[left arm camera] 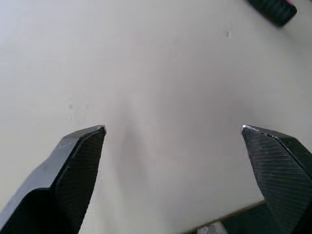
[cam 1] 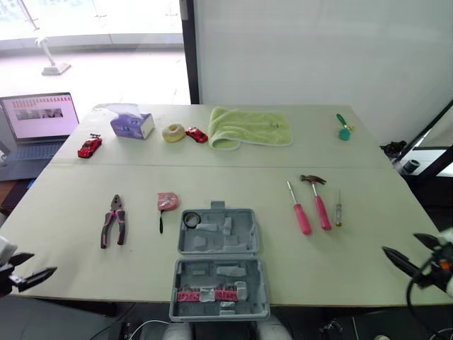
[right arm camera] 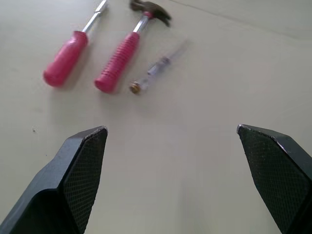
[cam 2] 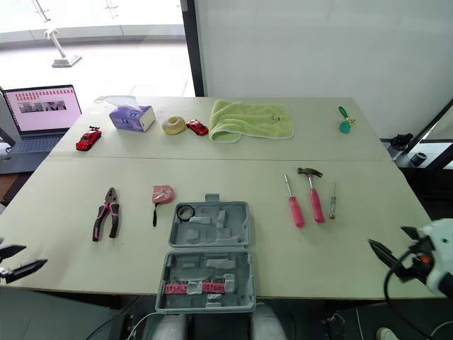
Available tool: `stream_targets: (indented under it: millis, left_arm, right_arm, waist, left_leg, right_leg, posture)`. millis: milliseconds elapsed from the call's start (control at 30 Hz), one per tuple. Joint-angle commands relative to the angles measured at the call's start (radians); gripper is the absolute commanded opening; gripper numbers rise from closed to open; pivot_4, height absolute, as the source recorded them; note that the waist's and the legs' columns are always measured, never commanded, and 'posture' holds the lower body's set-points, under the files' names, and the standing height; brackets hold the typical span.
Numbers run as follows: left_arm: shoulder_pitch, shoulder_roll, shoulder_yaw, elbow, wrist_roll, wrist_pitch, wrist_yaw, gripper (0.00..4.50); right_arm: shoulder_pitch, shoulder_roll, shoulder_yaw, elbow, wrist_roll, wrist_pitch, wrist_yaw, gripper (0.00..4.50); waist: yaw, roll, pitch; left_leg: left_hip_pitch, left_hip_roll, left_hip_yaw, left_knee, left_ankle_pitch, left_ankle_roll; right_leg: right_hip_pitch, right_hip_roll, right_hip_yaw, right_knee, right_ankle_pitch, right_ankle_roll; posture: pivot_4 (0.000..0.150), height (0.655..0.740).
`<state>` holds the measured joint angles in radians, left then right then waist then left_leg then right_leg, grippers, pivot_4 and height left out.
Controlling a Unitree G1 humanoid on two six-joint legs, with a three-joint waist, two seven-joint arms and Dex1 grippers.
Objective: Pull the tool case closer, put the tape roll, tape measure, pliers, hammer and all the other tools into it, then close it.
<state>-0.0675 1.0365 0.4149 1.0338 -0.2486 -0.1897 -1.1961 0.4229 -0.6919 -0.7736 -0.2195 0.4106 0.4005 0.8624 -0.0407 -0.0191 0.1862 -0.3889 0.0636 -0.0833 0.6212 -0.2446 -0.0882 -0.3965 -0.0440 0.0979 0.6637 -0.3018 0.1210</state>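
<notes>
Nearest to the robot, both hands hover just off the front edge of the tabletop (cam 1: 368, 234), and both are empty. The left hand (cam 1: 42, 264) is at the left corner and the right hand (cam 1: 400, 242) at the right corner, each with its two fingers spread wide.

Between them the grey tool case (cam 1: 244, 219) lies open in the middle. Its near half reaches a little over the front edge, so I judge the pulling is done and the loading comes next. A small black ring (cam 1: 191, 219) sits at the far-left corner of the case; I cannot tell if it is the tape roll.

Left of the case lie the pliers (cam 1: 113, 221), and the pink tape measure (cam 1: 168, 201) is just beside the case. To the right, well apart from it, lie a pink screwdriver (cam 1: 301, 212), the hammer (cam 1: 320, 202) and a thin screwdriver (cam 1: 338, 209), close side by side.

Each hand should take the tools on its own side. It should come down from above with the fingers across the middle of the handle. On the right, the outer thin screwdriver should go first, so the neighbours are not pushed. Each tool should go into its moulded recess without shoving the overhanging case.

Farther back are a pale roll (cam 1: 173, 132), a tissue box (cam 1: 132, 125), two red toy cars (cam 1: 90, 146) and a green towel (cam 1: 249, 127).
</notes>
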Motion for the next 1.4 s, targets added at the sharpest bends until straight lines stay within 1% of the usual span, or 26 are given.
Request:
stream_targets:
  millis: [33,233,367,400,500,533,567,633,767,800,867,900,933,1000,1067,1167,1300,1400]
  left_arm:
    - [0.011,0.009,0.035,-0.074,-0.037,-0.003,0.006,4.43]
    - [0.043,-0.01,0.031,-0.15,-0.046,0.02,0.019,4.43]
    - [0.063,-0.036,0.034,-0.268,-0.072,0.075,0.019,4.43]
    - [0.077,-0.049,0.037,-0.325,-0.089,0.102,0.021,4.43]
    - [0.145,-0.126,0.034,-0.615,-0.179,0.259,0.055,4.43]
    - [0.162,-0.142,0.034,-0.679,-0.193,0.296,0.072,4.43]
    - [0.174,-0.161,0.035,-0.737,-0.202,0.337,0.103,4.43]
    - [0.189,-0.241,0.014,-0.876,-0.208,0.395,0.206,4.43]
    - [0.216,-0.355,-0.028,-1.056,-0.179,0.45,0.347,4.43]
    - [0.209,-0.414,-0.043,-1.096,-0.157,0.449,0.431,4.43]
    - [0.208,-0.515,-0.102,-1.182,-0.136,0.457,0.528,4.43]
    - [0.194,-0.582,-0.125,-1.221,-0.114,0.507,0.632,4.43]
    - [0.186,-0.623,-0.137,-1.247,-0.1,0.549,0.701,4.43]
    - [0.157,-0.702,-0.164,-1.263,-0.04,0.579,0.835,4.43]
    - [0.13,-0.733,-0.196,-1.257,0.013,0.571,0.893,4.43]
    - [0.082,-0.785,-0.222,-1.218,0.075,0.587,1.007,4.43]
    - [0.044,-0.823,-0.259,-1.166,0.11,0.575,1.044,4.43]
    - [0.012,-0.848,-0.287,-1.088,0.132,0.561,1.06,4.43]
  right_arm:
    - [0.016,0.002,-0.013,-0.047,0.023,-0.017,0.001,4.5]
    - [0.032,0.015,-0.003,-0.08,0.031,-0.01,-0.024,4.5]
    - [0.034,0.019,0.006,-0.131,0.041,0.022,-0.056,4.5]
    - [0.03,0.02,0.017,-0.159,0.049,0.036,-0.067,4.5]
    - [-0.019,0.014,0.095,-0.284,0.092,0.109,-0.11,4.5]
    - [-0.031,0.01,0.112,-0.305,0.098,0.125,-0.119,4.5]
    - [-0.049,0.006,0.131,-0.325,0.106,0.142,-0.132,4.5]
    - [-0.119,-0.006,0.211,-0.38,0.134,0.189,-0.154,4.5]
    - [-0.217,-0.023,0.328,-0.45,0.178,0.254,-0.165,4.5]
    - [-0.257,-0.034,0.382,-0.463,0.187,0.266,-0.154,4.5]
    - [-0.353,-0.059,0.5,-0.47,0.197,0.286,-0.117,4.5]
    - [-0.406,-0.071,0.557,-0.46,0.197,0.287,-0.088,4.5]
    - [-0.439,-0.078,0.591,-0.45,0.197,0.288,-0.071,4.5]
    - [-0.515,-0.086,0.66,-0.414,0.173,0.274,-0.047,4.5]
    - [-0.583,-0.093,0.722,-0.389,0.147,0.263,-0.029,4.5]
    - [-0.64,-0.085,0.762,-0.375,0.142,0.267,-0.024,4.5]
    - [-0.663,-0.08,0.777,-0.368,0.141,0.272,-0.031,4.5]
    - [-0.672,-0.078,0.786,-0.363,0.137,0.271,-0.035,4.5]
  waist:
    - [-0.001,0.001,0.0]
    - [-0.006,0.001,-0.001]
    - [-0.003,0.001,-0.001]
    - [-0.002,0.001,-0.001]
    - [-0.002,0.001,-0.001]
    - [-0.002,0.001,-0.001]
    - [-0.003,0.001,-0.001]
    - [-0.005,0.002,-0.001]
    - [-0.003,0.001,-0.001]
    - [-0.003,0.001,-0.001]
    - [-0.002,0.001,-0.001]
    - [-0.002,0.001,-0.001]
    - [-0.001,0.001,-0.001]
    - [0.003,0.0,-0.001]
    - [0.002,-0.001,-0.001]
    - [0.004,-0.001,-0.001]
    - [0.005,-0.001,-0.001]
    - [0.005,-0.001,-0.001]
  left_leg:
    - [0.0,0.0,0.0,0.0,0.0,0.0]
    - [0.0,0.0,0.002,-0.001,0.0,0.0]
    - [0.0,0.0,0.002,-0.001,0.0,0.0]
    - [0.001,0.0,0.002,-0.001,0.0,0.0]
    - [0.0,0.0,0.002,-0.001,0.0,0.0]
    - [0.0,0.0,0.002,-0.001,0.0,0.0]
    - [0.001,0.0,0.002,-0.001,0.0,0.0]
    - [0.001,0.001,0.002,-0.001,0.0,0.0]
    - [0.001,0.0,0.002,-0.001,0.0,0.0]
    - [0.001,0.0,0.002,-0.001,0.0,0.0]
    - [0.0,0.0,0.002,0.0,0.0,0.0]
    - [0.0,0.0,0.002,0.002,0.0,0.0]
    - [0.0,0.0,0.002,0.003,0.0,0.0]
    - [-0.001,0.0,0.0,0.005,0.0,0.0]
    - [-0.001,-0.001,-0.001,0.007,0.0,0.001]
    - [-0.001,-0.001,-0.001,0.007,0.0,0.001]
    - [-0.001,-0.001,-0.001,0.007,0.0,0.001]
    - [-0.001,-0.001,-0.001,0.007,0.0,0.001]
  right_leg:
    - [0.0,0.0,0.0,0.0,-0.001,-0.001]
    - [-0.001,0.0,0.002,0.0,-0.001,0.0]
    - [-0.001,0.0,0.002,0.0,-0.001,-0.001]
    - [0.0,0.0,0.002,0.0,-0.001,-0.001]
    - [0.0,0.0,0.002,0.0,-0.001,-0.001]
    - [0.0,0.0,0.002,0.0,-0.001,-0.001]
    - [0.0,0.0,0.003,0.0,-0.001,-0.001]
    - [0.0,0.0,0.003,0.0,0.001,0.002]
    - [0.0,0.0,0.003,0.0,0.001,0.003]
    - [0.0,0.0,0.003,0.0,0.001,0.003]
    - [0.0,0.0,0.003,0.0,0.001,0.003]
    - [0.001,0.0,0.003,0.0,0.001,0.003]
    - [0.002,0.0,0.003,-0.001,0.002,0.003]
    - [0.002,0.0,0.002,0.0,0.002,0.004]
    - [0.003,0.001,0.001,0.0,0.002,0.004]
    - [0.003,0.001,0.001,0.0,0.002,0.004]
    - [0.003,0.0,0.001,-0.001,0.002,0.004]
    - [0.003,0.0,0.001,-0.001,0.002,0.004]
  posture:
    - [0.15,0.74]
    - [0.15,0.74]
    - [0.15,0.74]
    - [0.15,0.74]
    - [0.15,0.74]
    - [0.15,0.74]
    - [0.15,0.74]
    - [0.15,0.74]
    - [0.15,0.74]
    - [0.15,0.74]
    - [0.15,0.74]
    - [0.15,0.74]
    - [0.15,0.74]
    - [0.15,0.74]
    - [0.15,0.74]
    - [0.15,0.74]
    - [0.15,0.74]
    - [0.15,0.74]
